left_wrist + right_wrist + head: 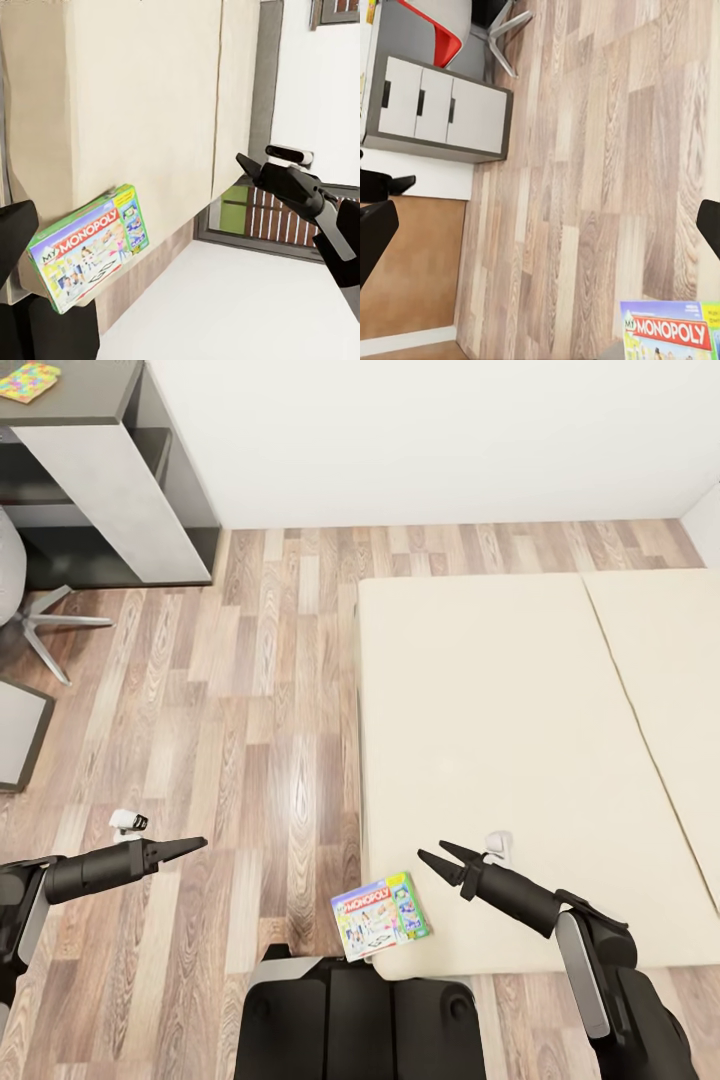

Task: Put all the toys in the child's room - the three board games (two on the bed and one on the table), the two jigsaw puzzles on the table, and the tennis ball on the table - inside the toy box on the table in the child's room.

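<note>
A white-blue "My Monopoly" board game (380, 915) (90, 251) (671, 334) with a green edge lies flat on the near left corner of the beige bed (500, 710) (135, 97), overhanging the edge a little. My right gripper (432, 850) (241, 161) hovers open just right of the game, above the mattress, holding nothing. Over the wooden floor to the game's left, my left gripper (200, 844) is open and empty. Far off, a jigsaw puzzle (28, 380) rests on the table's (90, 390) dark grey top. The toy box and tennis ball are out of view.
A swivel chair (40, 620) with a star base stands by the table at the left. White drawers (435, 109) sit beneath the desk. Wooden floor (250, 690) separates table and bed. My own base (360, 1010) is against the bed's near corner.
</note>
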